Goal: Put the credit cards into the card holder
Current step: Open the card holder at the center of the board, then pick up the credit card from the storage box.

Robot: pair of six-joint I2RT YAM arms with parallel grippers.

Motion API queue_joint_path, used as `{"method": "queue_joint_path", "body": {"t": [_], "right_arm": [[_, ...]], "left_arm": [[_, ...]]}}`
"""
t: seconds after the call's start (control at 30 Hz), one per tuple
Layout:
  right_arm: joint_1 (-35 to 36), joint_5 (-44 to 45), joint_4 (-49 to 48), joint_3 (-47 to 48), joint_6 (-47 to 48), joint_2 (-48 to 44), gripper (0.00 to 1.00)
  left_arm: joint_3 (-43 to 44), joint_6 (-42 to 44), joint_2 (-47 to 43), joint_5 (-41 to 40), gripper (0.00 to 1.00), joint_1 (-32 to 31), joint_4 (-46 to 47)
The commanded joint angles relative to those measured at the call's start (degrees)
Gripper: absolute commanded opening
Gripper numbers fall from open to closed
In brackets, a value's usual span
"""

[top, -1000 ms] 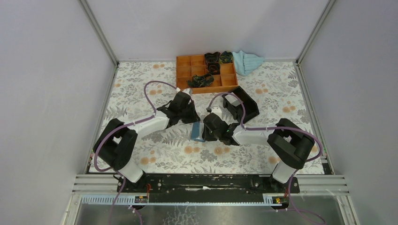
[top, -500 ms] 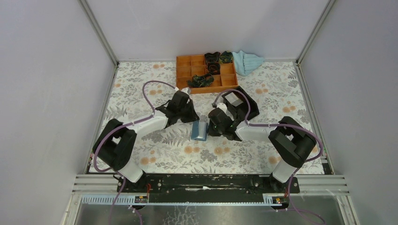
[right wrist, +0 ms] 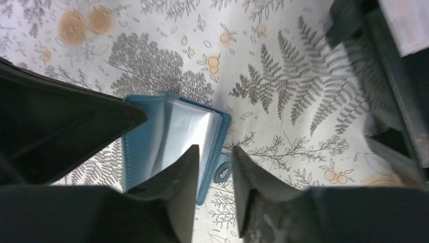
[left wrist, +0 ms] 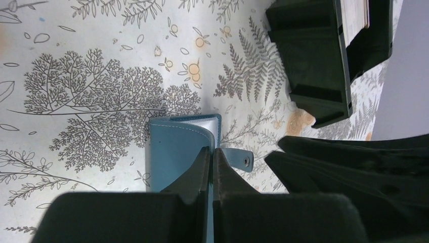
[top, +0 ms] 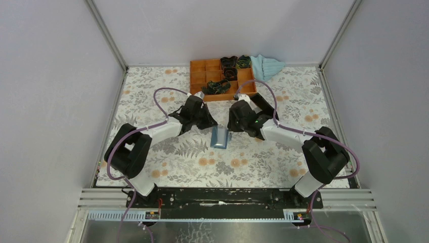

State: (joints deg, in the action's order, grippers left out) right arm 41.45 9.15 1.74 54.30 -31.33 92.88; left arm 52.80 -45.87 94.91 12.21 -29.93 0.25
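The card holder (top: 220, 136), a teal-blue folding case, stands part open on the floral table between both grippers. In the left wrist view my left gripper (left wrist: 212, 153) is shut on the edge of the card holder's cover (left wrist: 174, 147), with the clasp tab (left wrist: 239, 158) just right of the fingers. In the right wrist view my right gripper (right wrist: 215, 164) is open, clear of the holder's other edge and its clasp tab (right wrist: 221, 172). Clear sleeves (right wrist: 184, 129) show inside. No credit cards can be made out.
A black box (left wrist: 313, 55) with a pale inside lies just beyond the holder, behind the right arm. An orange compartment tray (top: 222, 78) with dark items and a light blue cloth (top: 267, 66) sit at the back wall. Metal rails edge the table.
My right arm has risen and moved a little toward the back, still reaching in from the near right. The holder has shifted slightly right and back. The left gripper keeps its grip.
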Motion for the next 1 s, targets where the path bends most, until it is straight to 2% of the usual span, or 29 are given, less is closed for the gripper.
{"method": "queue_joint_path", "body": {"t": [0.0,0.17,0.3,0.47,0.6,0.83,0.97], "right_arm": [[-0.96,3.14,6.18,6.97,7.10,-3.00,0.42],[-3.96,6.76,11.19,12.18,12.03,-4.11,0.58],[-9.68,7.38,15.04,17.28,16.41,-1.99,0.64],[-17.16,4.06,16.72,21.97,21.57,2.09,0.67],[-21.96,-3.59,15.95,23.80,26.02,7.30,0.67],[-25.09,-13.06,15.46,26.10,29.34,11.69,0.64],[-25.08,-14.58,14.87,25.82,29.84,12.55,0.64]], "left_arm": [[1.04,-3.82,-0.57,-2.61,0.00,0.31,5.40],[1.99,-5.58,0.73,-2.08,0.00,0.44,7.04],[2.15,-7.05,1.72,-1.97,0.00,0.42,8.18],[1.17,-10.05,2.46,-2.38,0.00,0.40,10.42],[0.54,-11.98,2.98,-3.14,0.00,0.40,11.80],[0.51,-13.11,3.25,-4.04,0.00,0.40,12.85],[0.48,-12.95,3.28,-3.98,0.00,0.45,12.95]]}}
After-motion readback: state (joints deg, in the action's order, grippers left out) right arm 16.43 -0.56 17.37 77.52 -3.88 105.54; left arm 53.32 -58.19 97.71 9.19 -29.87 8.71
